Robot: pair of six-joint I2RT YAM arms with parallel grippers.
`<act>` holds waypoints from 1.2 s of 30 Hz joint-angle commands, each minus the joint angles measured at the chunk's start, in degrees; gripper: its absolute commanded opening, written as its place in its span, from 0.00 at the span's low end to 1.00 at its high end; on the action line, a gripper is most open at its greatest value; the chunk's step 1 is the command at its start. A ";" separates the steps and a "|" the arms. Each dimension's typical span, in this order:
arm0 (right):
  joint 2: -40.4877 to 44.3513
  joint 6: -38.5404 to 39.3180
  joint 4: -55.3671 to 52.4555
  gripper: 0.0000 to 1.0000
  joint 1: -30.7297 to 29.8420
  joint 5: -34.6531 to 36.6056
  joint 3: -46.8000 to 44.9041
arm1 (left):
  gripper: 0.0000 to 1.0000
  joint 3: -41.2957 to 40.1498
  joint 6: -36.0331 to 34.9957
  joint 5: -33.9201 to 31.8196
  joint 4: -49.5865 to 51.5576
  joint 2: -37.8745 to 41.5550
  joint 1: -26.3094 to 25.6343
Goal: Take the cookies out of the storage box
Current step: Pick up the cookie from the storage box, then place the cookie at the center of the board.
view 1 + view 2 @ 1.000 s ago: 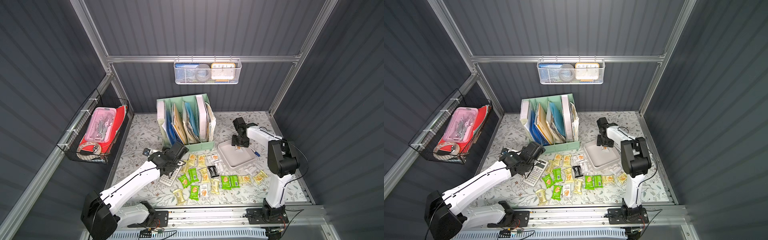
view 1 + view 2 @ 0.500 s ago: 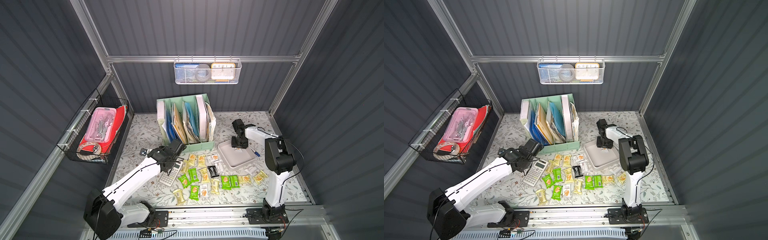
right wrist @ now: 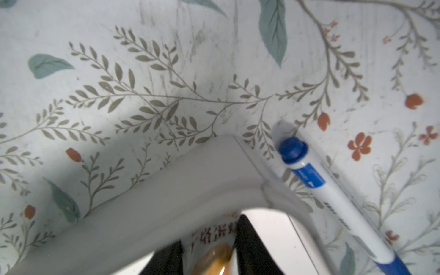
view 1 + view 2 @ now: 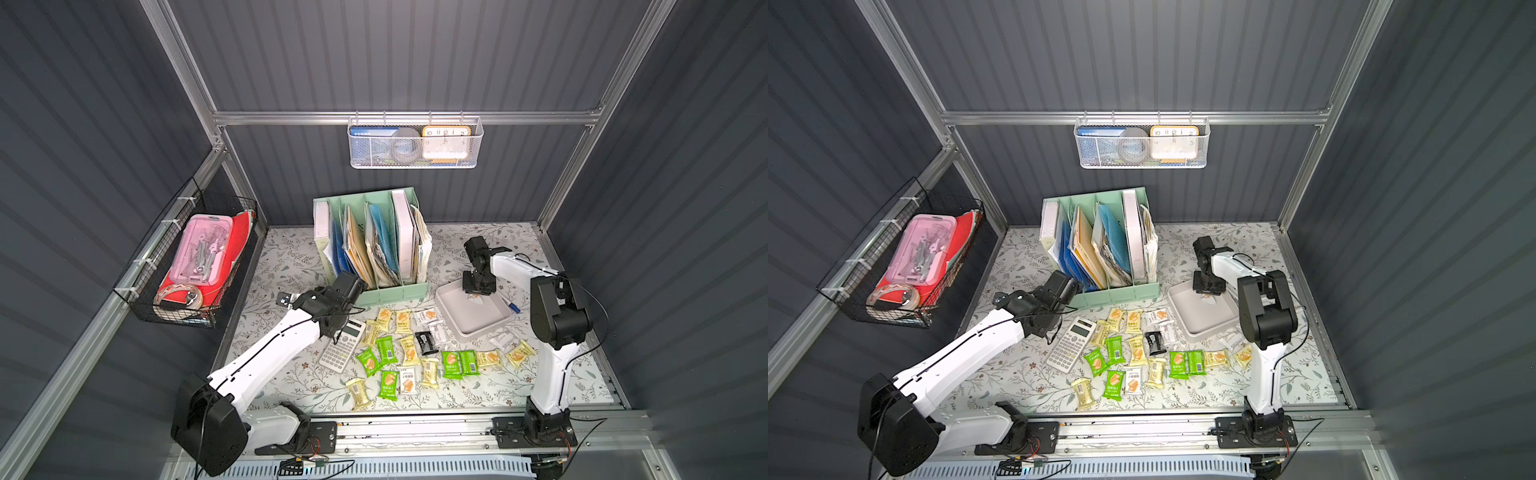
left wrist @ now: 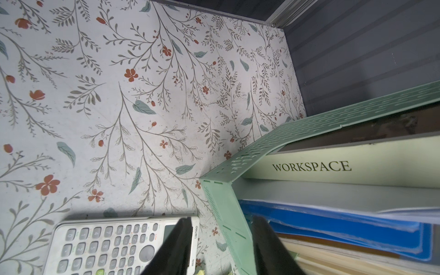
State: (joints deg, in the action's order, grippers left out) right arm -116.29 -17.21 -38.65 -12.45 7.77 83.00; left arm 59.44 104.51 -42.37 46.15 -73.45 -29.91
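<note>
Since a second ago the right gripper has sunk into the box, and its jaws now pinch a white cookie packet in the corner nearest the pen. It looks like the only one left inside; the other cookies lie scattered on the floral table top. Lift straight up to clear the low wall before carrying it over. The left gripper hovers spread and empty between calculator and file organiser. Dark ribbed walls close in the table

Bare counter left of the file organiser; cookies and calculator crowd the middle; pen just beside storage box.
</note>
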 commanded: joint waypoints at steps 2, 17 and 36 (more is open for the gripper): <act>2.42 0.43 -2.70 0.33 0.32 0.33 0.65 | 0.46 1.48 -2.09 0.36 0.33 -0.90 0.66; 13.30 -2.66 -6.42 0.31 0.32 0.02 -4.42 | 0.46 0.17 -1.76 1.32 0.34 0.57 0.82; 26.71 -14.70 -6.30 0.29 23.76 -9.47 -23.38 | 0.47 -1.91 -1.69 2.20 -2.26 0.78 0.86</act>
State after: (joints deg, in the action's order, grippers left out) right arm -88.66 -30.20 -45.04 10.15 0.58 60.47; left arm 58.35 103.50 -40.29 43.72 -72.20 -29.30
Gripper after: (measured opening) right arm 0.289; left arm 0.468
